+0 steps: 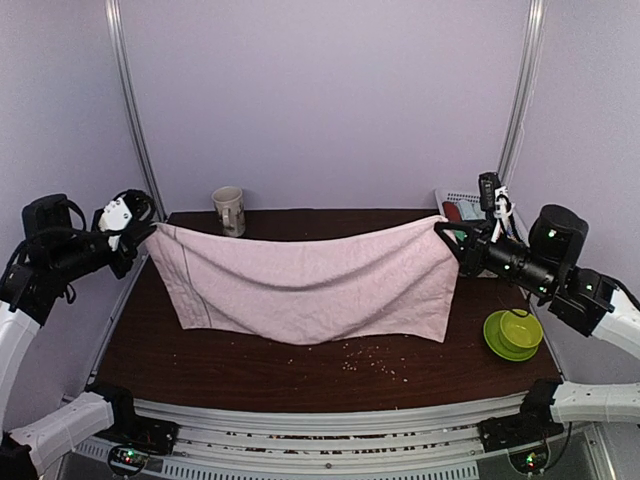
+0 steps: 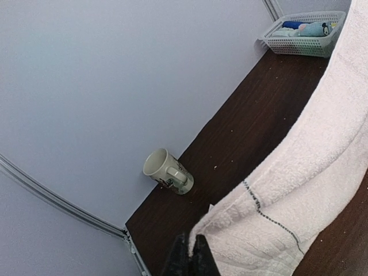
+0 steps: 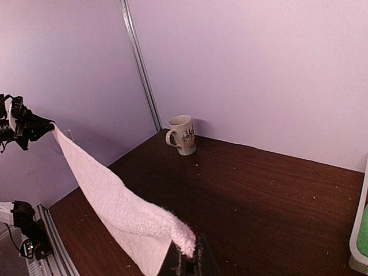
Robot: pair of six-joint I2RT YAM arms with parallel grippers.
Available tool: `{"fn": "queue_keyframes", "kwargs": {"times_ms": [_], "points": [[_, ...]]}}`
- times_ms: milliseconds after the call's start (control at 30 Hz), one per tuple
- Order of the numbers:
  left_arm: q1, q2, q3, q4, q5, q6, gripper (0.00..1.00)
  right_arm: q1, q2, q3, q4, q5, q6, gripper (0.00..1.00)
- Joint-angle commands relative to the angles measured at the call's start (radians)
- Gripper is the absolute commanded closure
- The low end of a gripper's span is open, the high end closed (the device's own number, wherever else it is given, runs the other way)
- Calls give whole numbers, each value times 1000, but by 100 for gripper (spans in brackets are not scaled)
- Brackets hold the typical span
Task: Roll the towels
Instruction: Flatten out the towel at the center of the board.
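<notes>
Item 1 – pale pink towel (image 1: 310, 280): hanging spread out above the middle of the bench (image 1: 300, 375), one upper corner in each gripper. Its top edge is sagging in a shallow curve between the two corners. A dark stitched line is running along the left side. The lower hem is reaching down to the bench surface; whether it is resting there cannot be told.

Item 2 – left gripper (image 1: 140, 235): clenched on the towel's left upper corner, holding it up at the 9 o'clock side of the bench. The left wrist view is showing the fingers pinched together over the thick terry edge.

Item 3 – right gripper (image 1: 447, 232): clenched on the right upper corner at the 3 o'clock side, with the cloth folding over its fingertips.

Item 4 – patterned mug (image 1: 229, 210): standing upright at 11 o'clock, against the back wall and just behind the towel's left end.

Item 5 – white slatted basket (image 2: 302, 35): sitting at the 1 o'clock corner and holding a light blue rolled towel (image 2: 313, 27).

Item 6 – green bowl (image 1: 513, 333): sitting at 4 o'clock, near the bench's right edge, below the right arm.

Item 7 – crumbs (image 1: 365, 355): lying scattered at 6 o'clock, in front of the towel's lower hem.
</notes>
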State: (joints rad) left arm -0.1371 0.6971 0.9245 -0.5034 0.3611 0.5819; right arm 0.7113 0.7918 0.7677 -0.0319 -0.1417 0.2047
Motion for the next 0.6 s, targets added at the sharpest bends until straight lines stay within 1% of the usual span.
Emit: {"fn": "queue_keyframes", "kwargs": {"times_ms": [0,133,200,267,400,467,567], "points": [[7,-10,37,-63,-10,0,100,-3,78,35,-87,35,96,96],[8,52,25,-129,-46,-1,100,-2,245,72,-142,35,130,95],[7,88,2,-128,-69,-1,100,-3,303,87,-141,68,139,95],[8,128,-21,-89,-105,-14,100,-3,343,107,-131,131,141,96],[8,210,-15,-14,-152,-24,100,-4,415,204,-176,225,106,97],[8,229,4,9,-152,-26,100,-4,430,243,-196,232,87,97],[7,206,28,49,-169,-40,100,-4,405,266,-196,210,68,97]]}}
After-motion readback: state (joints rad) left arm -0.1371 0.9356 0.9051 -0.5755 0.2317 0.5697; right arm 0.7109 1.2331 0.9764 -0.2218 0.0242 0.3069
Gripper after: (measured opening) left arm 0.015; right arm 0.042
